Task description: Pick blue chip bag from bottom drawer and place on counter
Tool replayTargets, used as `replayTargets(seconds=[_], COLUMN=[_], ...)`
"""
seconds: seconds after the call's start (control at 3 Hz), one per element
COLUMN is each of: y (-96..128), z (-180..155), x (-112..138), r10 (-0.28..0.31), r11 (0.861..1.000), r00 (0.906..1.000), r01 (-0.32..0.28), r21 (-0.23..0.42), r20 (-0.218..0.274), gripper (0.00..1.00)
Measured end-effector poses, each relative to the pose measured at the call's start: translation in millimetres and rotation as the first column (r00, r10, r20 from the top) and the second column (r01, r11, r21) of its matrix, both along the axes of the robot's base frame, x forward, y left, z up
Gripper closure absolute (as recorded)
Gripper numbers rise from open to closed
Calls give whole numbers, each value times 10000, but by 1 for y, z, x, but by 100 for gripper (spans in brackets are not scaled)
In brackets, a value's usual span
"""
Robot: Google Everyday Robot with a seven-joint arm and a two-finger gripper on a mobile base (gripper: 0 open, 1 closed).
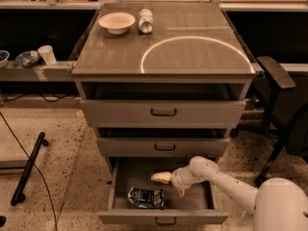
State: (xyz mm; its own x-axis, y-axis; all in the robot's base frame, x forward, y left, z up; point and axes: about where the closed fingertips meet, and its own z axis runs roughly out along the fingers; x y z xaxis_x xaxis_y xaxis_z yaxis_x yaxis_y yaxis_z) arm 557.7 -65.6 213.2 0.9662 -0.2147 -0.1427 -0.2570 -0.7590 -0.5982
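My claw [169,185] hangs inside the pulled-out bottom drawer [163,218], spread apart and empty. The blue chip bag [146,198] lies on the drawer floor just below-left of it. On the tabletop [192,57] I see a bowl [117,21] beside a silver can [145,20].

No text is legible, even on the blue chip bag [146,198] near the gripper [168,185] in the bottom drawer [192,218].

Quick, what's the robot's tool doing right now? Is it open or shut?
Tool: open, holding nothing, down inside the bottom drawer, close to the blue chip bag but not gripping it.
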Motion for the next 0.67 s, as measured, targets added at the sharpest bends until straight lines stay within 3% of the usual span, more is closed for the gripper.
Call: replayTargets(seconds=[0.33,0.67], y=[-7,-5], z=[-24,-43], x=[2,1], r10=[-383,-649], r11=[9993,9974], r00=[9990,9963], r01=[383,664], r21=[33,261], r20=[-224,-571], gripper=[5,15])
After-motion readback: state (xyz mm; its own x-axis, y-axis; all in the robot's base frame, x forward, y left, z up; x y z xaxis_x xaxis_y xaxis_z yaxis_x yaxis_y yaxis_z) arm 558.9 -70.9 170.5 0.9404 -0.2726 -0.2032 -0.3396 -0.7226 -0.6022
